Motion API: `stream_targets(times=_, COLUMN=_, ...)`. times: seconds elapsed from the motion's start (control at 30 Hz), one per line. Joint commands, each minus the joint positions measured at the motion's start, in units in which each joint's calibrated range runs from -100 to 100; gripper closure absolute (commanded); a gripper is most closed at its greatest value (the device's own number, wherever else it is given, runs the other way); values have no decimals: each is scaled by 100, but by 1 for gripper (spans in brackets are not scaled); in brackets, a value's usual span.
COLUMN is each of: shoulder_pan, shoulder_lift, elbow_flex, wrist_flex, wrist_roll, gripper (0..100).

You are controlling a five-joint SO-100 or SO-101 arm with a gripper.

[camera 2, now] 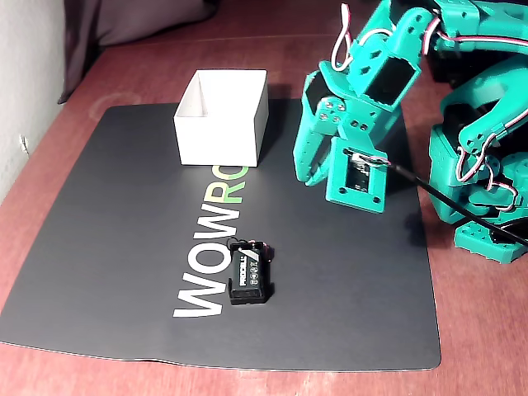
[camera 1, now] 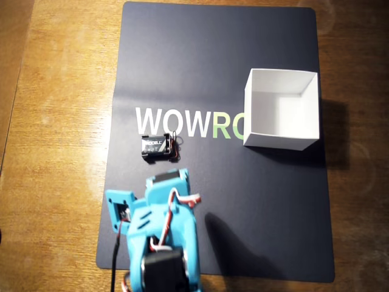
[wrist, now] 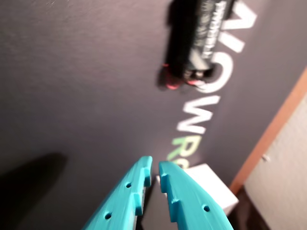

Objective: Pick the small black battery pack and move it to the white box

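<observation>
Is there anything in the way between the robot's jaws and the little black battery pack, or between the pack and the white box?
Nothing visible. Only bare dark mat lies between the gripper, the battery pack and the empty white box.

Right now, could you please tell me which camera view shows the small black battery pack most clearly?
The fixed view: the small black battery pack lies sharp and whole on the dark mat. The overhead view shows it whole but smaller. The wrist view crops and blurs it.

nearly closed pincer [wrist: 155, 168] below battery pack [wrist: 199, 38]
</observation>
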Motion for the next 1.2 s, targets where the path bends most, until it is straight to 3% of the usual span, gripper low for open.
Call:
stream_targets(times=0.0, shoulder_pan=-6, shoulder_lift=668, elbow_flex=-952, wrist_flex=-62, wrist_roll=12, gripper=98)
stream_targets(times=0.33, shoulder_pan=-6, shoulder_lift=1308, elbow_flex=-1234, wrist_flex=-18, wrist_roll=50, gripper=98)
stream_targets(times=0.5, shoulder_pan=-6, shoulder_lift=1633, elbow_flex=-1487, wrist_flex=-27, wrist_roll=572, gripper=98)
stream_targets(times=0.67, shoulder_pan=-6, shoulder_lift=2097, elbow_flex=-1805, wrist_flex=-9, wrist_roll=588, gripper=88)
stream_targets(times=0.8, shoulder_pan=-18, shoulder_lift=2369, elbow_flex=-1905, wrist_flex=-9, wrist_roll=588, gripper=87)
stream_targets(times=1.17, shoulder_pan=-980, shoulder_lift=2580, elbow_flex=-1914, wrist_flex=271, wrist_roll=555, gripper=75)
